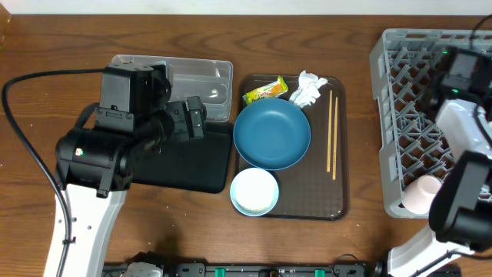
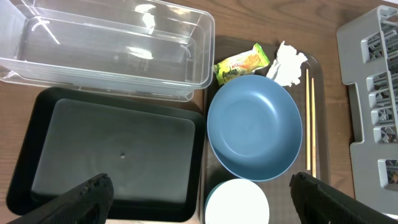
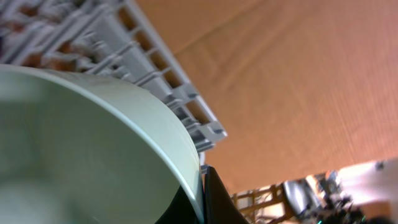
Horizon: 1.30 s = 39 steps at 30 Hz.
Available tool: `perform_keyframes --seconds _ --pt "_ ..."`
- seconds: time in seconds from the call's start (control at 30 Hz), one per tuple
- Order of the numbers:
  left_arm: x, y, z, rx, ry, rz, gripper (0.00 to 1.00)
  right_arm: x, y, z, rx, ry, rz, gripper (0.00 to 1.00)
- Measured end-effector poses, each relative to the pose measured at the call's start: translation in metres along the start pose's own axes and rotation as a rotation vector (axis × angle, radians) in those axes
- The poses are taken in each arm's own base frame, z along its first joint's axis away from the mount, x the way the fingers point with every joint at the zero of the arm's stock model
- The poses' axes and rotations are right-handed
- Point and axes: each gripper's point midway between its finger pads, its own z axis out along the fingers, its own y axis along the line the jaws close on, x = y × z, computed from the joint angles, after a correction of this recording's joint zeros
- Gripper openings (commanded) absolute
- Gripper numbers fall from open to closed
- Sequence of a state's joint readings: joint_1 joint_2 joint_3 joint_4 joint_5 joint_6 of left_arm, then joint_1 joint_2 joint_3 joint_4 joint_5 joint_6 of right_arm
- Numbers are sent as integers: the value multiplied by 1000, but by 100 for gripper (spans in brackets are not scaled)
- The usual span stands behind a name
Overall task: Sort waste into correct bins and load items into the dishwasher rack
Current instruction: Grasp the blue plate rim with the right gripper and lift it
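Note:
My left gripper (image 2: 199, 199) is open and empty, hovering over the far edge of the black tray (image 2: 112, 155). The clear tub (image 2: 106, 50) lies behind the black tray. The blue bowl (image 1: 271, 134), yellow-green wrapper (image 1: 265, 91), white tissue (image 1: 307, 88) and chopsticks (image 1: 332, 132) rest on the brown tray (image 1: 323, 204). My right gripper (image 3: 204, 193) is shut on the rim of the mint-green bowl (image 3: 93, 143), over the grey dishwasher rack (image 1: 407, 115). The pink cup (image 1: 419, 194) sits in the rack's near left corner. No rice grains show.
The left arm's body (image 1: 115, 138) covers part of the clear tub and the black tray in the overhead view. The right arm (image 1: 461, 192) reaches over the rack from the near right. Bare wooden tabletop (image 1: 361, 115) runs between the brown tray and the rack.

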State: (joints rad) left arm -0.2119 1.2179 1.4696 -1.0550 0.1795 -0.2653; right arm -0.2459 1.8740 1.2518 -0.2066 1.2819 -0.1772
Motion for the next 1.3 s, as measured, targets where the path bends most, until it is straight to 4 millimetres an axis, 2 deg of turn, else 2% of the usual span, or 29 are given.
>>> perform_keyframes --seconds 0.07,0.13,0.2,0.27,0.37,0.43,0.6,0.73,0.87,0.93,1.03,1.07,1.13,1.2,1.3 --pt "0 0 0 0 0 0 93 -1 13 -5 5 -13 -29 1" --pt "0 0 0 0 0 0 93 -2 16 -13 30 -25 -52 2" --pt "0 0 0 0 0 0 93 -5 20 -19 30 -38 -60 10" --pt "0 0 0 0 0 0 94 -7 26 -27 22 -55 -73 36" --pt "0 0 0 0 0 0 93 -10 46 -44 -35 -96 -116 73" --pt "0 0 0 0 0 0 93 -12 56 -54 -72 -120 -141 80" --pt "0 0 0 0 0 0 94 -12 83 -82 -224 -177 -253 84" --pt "0 0 0 0 0 0 94 -10 97 -119 -442 -237 -332 85" --pt "0 0 0 0 0 0 94 -14 80 -181 -714 -325 -307 78" --pt "0 0 0 0 0 0 94 -12 68 -220 -882 -359 -261 76" --pt "0 0 0 0 0 0 94 6 56 -277 -1169 -339 -205 71" --pt "0 0 0 0 0 0 94 18 56 -297 -1282 -296 -193 68" --pt "0 0 0 0 0 0 94 38 60 -325 -1433 -202 -188 64" --pt "0 0 0 0 1 0 94 61 68 -348 -1538 -83 -207 62" --pt "0 0 0 0 0 0 94 92 83 -369 -1584 68 -246 65"
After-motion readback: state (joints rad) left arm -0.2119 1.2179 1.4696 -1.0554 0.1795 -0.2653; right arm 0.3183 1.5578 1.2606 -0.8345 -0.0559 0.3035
